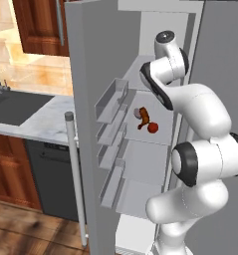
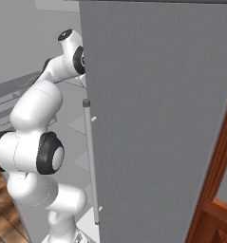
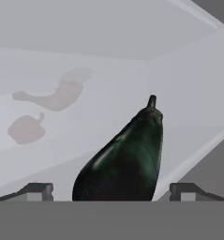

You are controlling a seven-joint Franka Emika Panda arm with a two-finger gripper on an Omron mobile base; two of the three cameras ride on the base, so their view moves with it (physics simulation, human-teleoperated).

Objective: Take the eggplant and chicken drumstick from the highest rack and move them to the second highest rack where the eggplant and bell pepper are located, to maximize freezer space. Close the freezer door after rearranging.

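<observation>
Your claw [image 3: 111,190] is spread wide, one tip [image 3: 36,190] down in each bottom corner of the hand view, and the eggplant [image 3: 125,159] sits right between them, fat end toward you and stem pointing away. Nothing's pinched yet, as far as I can tell. It lies on the top rack [image 3: 197,154], which is see-through, so those pale ghost shapes up and to the left are the drumstick [image 3: 57,96] and pepper [image 3: 26,129] on the rack below.

So you're lined up for the grab. Push in a bit more so the tips straddle the widest part of the body and not the rounded butt end, otherwise it'll probably squirt out when you squeeze. It looks slightly off to the right of centre, so nudge that way first. Close slow.

From the left base view the arm reaches high into the open freezer, and the drumstick [image 1: 143,117] and pepper [image 1: 153,128] sit mid-shelf lower down. Lift straight up a touch before pulling back so you don't drag across the rack, then drop to that lower shelf beside them.
</observation>
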